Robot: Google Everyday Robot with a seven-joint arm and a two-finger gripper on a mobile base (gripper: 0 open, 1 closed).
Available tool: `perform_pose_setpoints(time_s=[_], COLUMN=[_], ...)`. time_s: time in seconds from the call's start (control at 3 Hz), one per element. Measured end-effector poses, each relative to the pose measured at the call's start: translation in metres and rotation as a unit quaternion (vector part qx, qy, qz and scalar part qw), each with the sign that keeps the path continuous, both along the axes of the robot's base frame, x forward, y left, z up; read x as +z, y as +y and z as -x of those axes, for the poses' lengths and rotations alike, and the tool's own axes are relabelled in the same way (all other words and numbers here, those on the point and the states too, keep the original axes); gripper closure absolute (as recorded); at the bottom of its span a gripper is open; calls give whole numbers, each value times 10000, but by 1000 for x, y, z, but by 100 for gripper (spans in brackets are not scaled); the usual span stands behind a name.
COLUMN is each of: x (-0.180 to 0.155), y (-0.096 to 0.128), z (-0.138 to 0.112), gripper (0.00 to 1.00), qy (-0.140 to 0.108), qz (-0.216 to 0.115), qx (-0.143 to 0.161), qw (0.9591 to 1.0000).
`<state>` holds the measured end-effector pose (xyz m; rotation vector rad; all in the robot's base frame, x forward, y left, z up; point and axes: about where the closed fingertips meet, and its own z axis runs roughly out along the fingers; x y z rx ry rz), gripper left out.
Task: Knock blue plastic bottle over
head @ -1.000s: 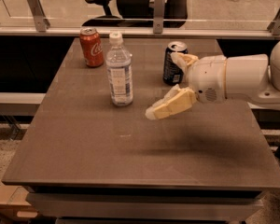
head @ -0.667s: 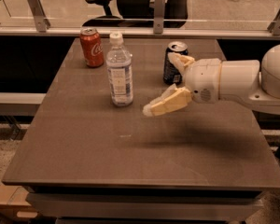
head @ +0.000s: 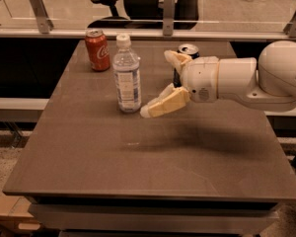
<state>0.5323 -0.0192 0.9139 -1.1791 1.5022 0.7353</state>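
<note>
Where the brown table [head: 89,172] spreads out before me, the gripper [head: 159,84] hangs low over its far half, reaching in from the right with its two fingers spread wide, the lower tip just beside the foot of the blue plastic bottle [head: 127,78]. That bottle stands upright, long axis vertical, white cap on top, perhaps full of clear water. Farther back stand a red can [head: 97,50] and a dark can [head: 187,50], half hidden behind the gripper.
</note>
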Motion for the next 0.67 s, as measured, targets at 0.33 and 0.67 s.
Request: perform_pose_setpoints(time_s=[0.33,0.67], x=[-6,-15], y=[19,35], z=[-6,-12], gripper=[0,0], qy=[63,175], qz=[32,40], qx=[218,394], qw=[9997,9991])
